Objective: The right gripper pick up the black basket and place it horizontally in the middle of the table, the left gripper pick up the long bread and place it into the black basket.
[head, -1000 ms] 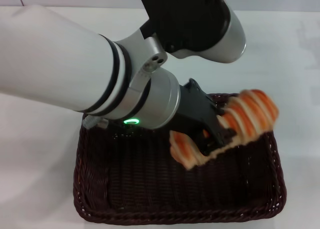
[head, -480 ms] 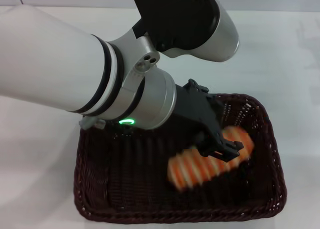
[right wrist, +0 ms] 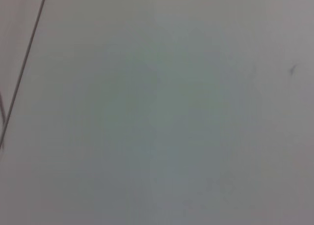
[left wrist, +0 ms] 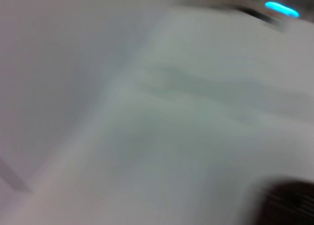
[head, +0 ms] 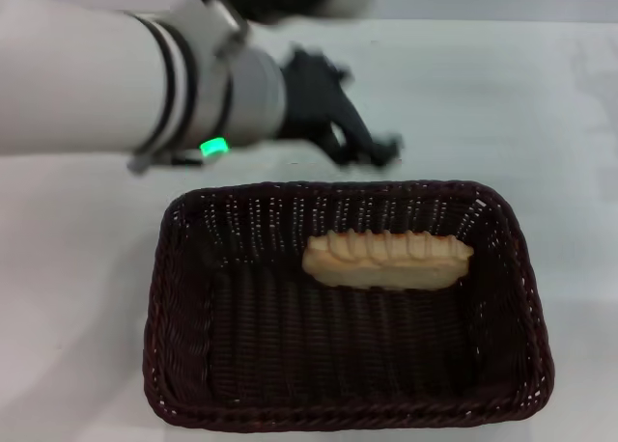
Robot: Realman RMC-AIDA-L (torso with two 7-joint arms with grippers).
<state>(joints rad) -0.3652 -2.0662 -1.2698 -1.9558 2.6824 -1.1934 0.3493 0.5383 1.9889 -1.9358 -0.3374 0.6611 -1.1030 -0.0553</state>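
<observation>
The long bread (head: pixel 388 260) is seen lying on its side inside the black basket (head: pixel 193 365) on the table (head: pixel 541 104). The left gripper (head: pixel 372 151) is held empty above the table, just beyond the basket's far rim; whether its fingers are apart cannot be told. No writing is visible.

A plain pale grey-white surface (right wrist: pixel 167 117) fills nearly the whole right wrist picture, smooth and without any object on it. A thin dark straight line (right wrist: pixel 24 68) runs slantwise along the left edge of the frame, from the top near the upper left corner down toward the left border. A tiny faint speck (right wrist: pixel 292 69) sits near the right edge in the upper part of the frame.
</observation>
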